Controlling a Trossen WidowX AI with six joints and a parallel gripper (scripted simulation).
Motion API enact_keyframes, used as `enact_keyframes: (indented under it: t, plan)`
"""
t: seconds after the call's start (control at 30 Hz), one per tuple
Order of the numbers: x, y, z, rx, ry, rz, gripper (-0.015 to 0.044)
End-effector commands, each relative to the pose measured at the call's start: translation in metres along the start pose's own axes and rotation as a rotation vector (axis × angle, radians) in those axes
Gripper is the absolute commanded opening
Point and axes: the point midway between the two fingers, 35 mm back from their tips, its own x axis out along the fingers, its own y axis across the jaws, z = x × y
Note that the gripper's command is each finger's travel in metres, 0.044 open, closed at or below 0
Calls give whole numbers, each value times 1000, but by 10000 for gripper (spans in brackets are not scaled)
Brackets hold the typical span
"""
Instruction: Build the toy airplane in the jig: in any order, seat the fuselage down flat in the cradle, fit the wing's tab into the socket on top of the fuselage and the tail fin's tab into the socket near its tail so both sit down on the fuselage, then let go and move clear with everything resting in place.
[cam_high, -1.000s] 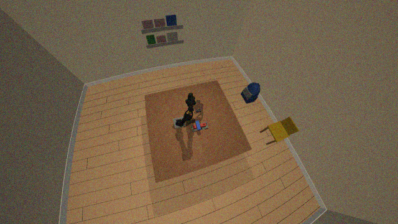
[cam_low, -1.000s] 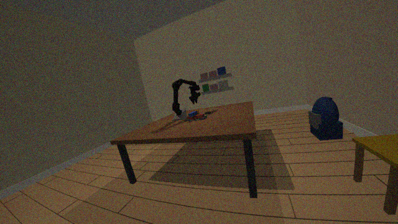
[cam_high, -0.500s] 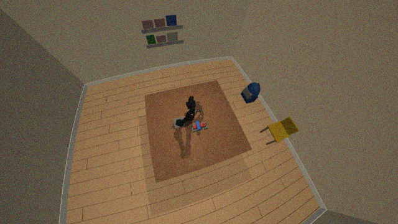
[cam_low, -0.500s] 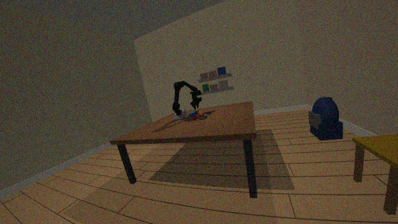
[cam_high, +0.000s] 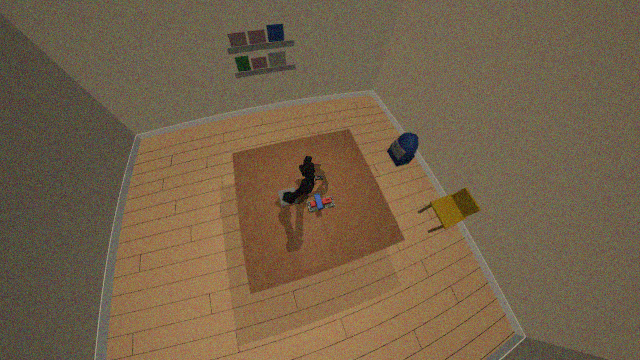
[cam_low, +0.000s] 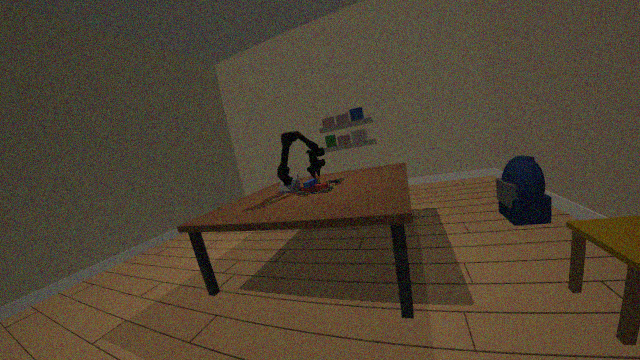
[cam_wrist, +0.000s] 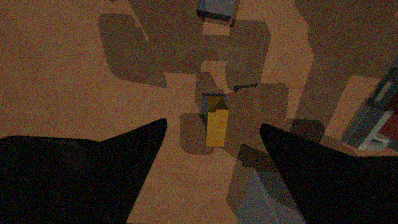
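A small yellow tail fin (cam_wrist: 218, 127) lies on the wooden table (cam_wrist: 75, 75) (cam_low: 370, 200) (cam_high: 350, 240). In the wrist view it sits right between and below my two black fingers. My gripper (cam_wrist: 213, 125) (cam_low: 318, 174) is wide open and empty, pointing down above the fin. The grey jig (cam_wrist: 367, 125) (cam_high: 313, 209) shows at the right edge of the wrist view. It holds the red fuselage (cam_wrist: 390, 127) (cam_high: 328, 201) (cam_low: 320, 186). The blue wing (cam_high: 318, 201) (cam_low: 309, 183) lies across the fuselage.
A small grey block (cam_wrist: 216, 9) lies on the table beyond the fin. The arm's grey base (cam_wrist: 260, 200) (cam_high: 286, 196) stands close by. Off the table are a blue bag (cam_low: 522, 190), a yellow stool (cam_low: 607, 235) and wall shelves (cam_low: 345, 132).
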Motion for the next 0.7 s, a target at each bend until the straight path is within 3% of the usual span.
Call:
enact_keyframes:
  t: [0.0, 0.63, 0.67]
  plan:
    - [8, -2, -2, -11, 1, -11, 440]
    - [36, -4, -3, -10, 1, -14, 440]
    - [36, -4, -3, -10, 1, -14, 414]
